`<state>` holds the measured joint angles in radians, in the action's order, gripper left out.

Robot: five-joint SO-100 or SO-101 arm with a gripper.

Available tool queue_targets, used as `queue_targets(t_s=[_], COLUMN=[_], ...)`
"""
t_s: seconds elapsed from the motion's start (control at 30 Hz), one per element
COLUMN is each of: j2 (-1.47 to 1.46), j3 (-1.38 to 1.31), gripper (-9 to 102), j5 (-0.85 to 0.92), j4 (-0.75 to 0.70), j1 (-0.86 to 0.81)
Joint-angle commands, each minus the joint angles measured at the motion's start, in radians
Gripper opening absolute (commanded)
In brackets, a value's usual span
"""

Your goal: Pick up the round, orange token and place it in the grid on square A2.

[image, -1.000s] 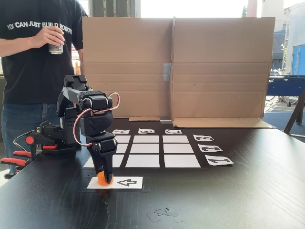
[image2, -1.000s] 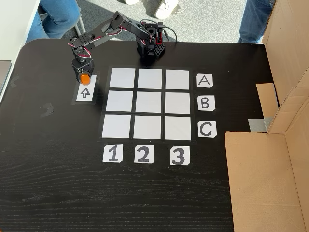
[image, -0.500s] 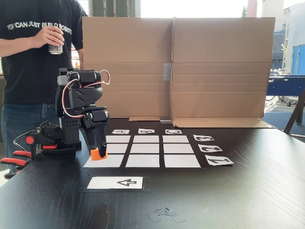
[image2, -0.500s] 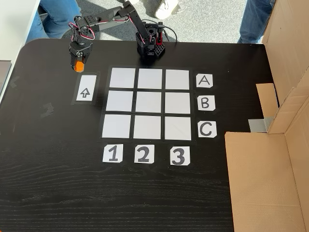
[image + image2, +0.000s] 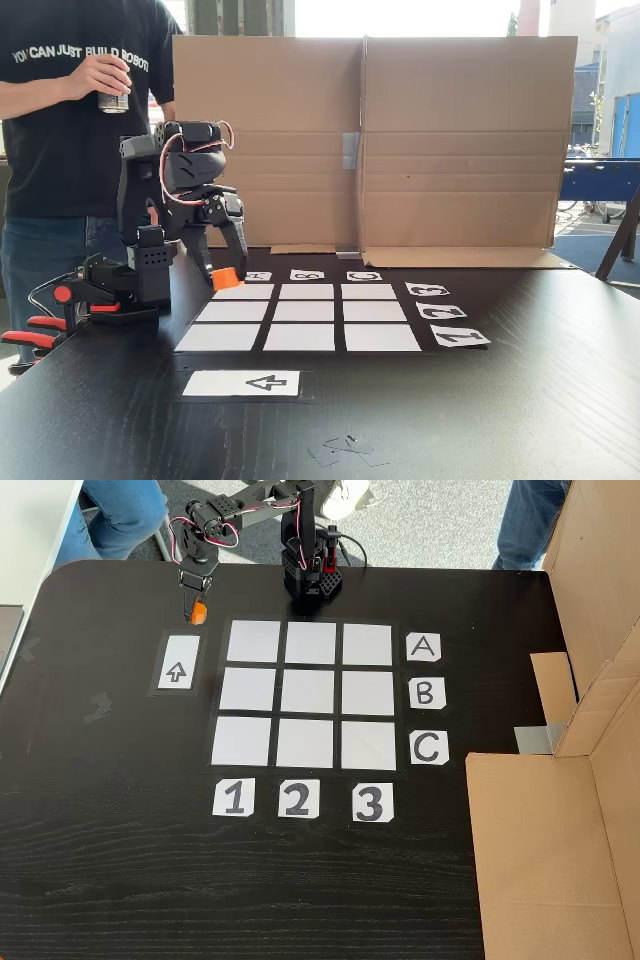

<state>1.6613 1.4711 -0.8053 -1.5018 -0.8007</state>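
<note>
The orange token (image 5: 226, 278) hangs in the air, with my gripper (image 5: 227, 274) shut on it and pointing down. In the side fixed view it hovers just over the far left corner of the grid (image 5: 312, 317), near the A label. From above, the token (image 5: 199, 611) and gripper (image 5: 197, 608) appear just left of the grid's (image 5: 311, 692) top-left cell, beyond the arrow card. Square A2 (image 5: 225, 311) (image 5: 311, 643) is a bare white cell. The arm is folded back toward its base (image 5: 311, 580).
A white card with a black arrow (image 5: 243, 383) (image 5: 177, 661) lies beside the grid. A cardboard wall (image 5: 450, 140) (image 5: 540, 850) borders the table. A person holding a can (image 5: 70, 110) stands behind the arm. Red clamp handles (image 5: 35, 330) stick out at the table edge.
My gripper lifted the token off the arrow card, raised it, and swung it toward the arm's base and the grid's A corner.
</note>
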Motion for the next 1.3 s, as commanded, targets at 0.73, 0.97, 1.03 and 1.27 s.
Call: queue_targets(t_s=[0.73, 0.97, 1.03, 1.27], j2=[0.721, 0.73, 0.721, 0.667], j3=[0.546, 0.604, 0.623, 0.704], gripper=[-1, -1, -1, -1], j5=[0.169, 0.169, 0.186, 0.279], j4=[-0.066, -0.066, -0.066, -0.064], j1=[0.43, 0.597, 0.627, 0.693])
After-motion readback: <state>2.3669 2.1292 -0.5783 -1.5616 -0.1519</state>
